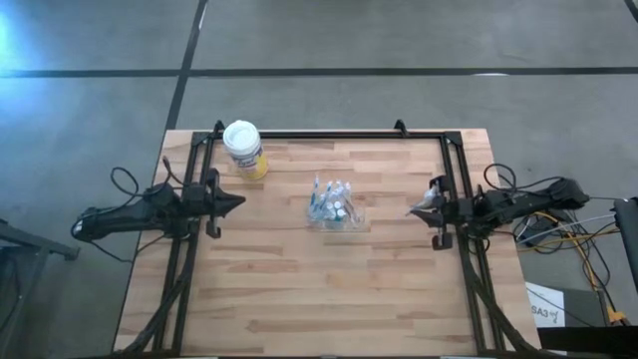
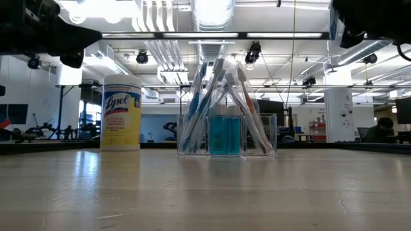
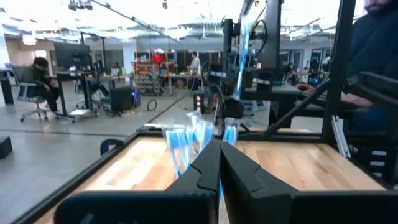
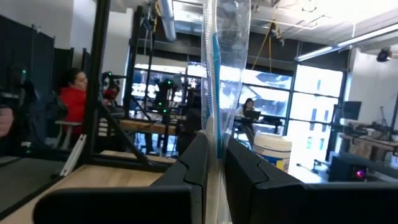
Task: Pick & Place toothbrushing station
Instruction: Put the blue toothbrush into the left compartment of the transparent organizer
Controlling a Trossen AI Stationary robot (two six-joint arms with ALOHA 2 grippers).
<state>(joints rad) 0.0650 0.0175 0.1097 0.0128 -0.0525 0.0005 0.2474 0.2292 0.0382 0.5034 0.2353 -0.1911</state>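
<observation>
The toothbrushing station [image 1: 334, 204] stands mid-table: a small clear box [image 2: 226, 135] on its base, with several blue-and-white toothbrushes [image 2: 205, 102] leaning inside it around a blue piece. My right gripper [image 1: 417, 209] is by the table's right edge, well clear of the station. It is shut on a thin blue-and-white toothbrush in a clear wrapper [image 4: 219, 74]. My left gripper [image 1: 235, 202] waits at the table's left side, shut [image 3: 219, 163] with nothing between its fingers, pointing toward the station. My right gripper pinches the wrapped toothbrush between its two fingers [image 4: 193, 162], on the wrapper's lower stretch [image 4: 216, 146]. The fingers lie about level, pointing toward the table's left side, across the brush. The brush stands upright, rises past the fingers and is clear of the table.
A yellow canister with a white lid [image 1: 244, 150] stands at the far left of the table [image 1: 299, 299], near my left gripper. A black frame [image 1: 329, 134] runs along the far edge and down both sides. People sit at desks in the room beyond.
</observation>
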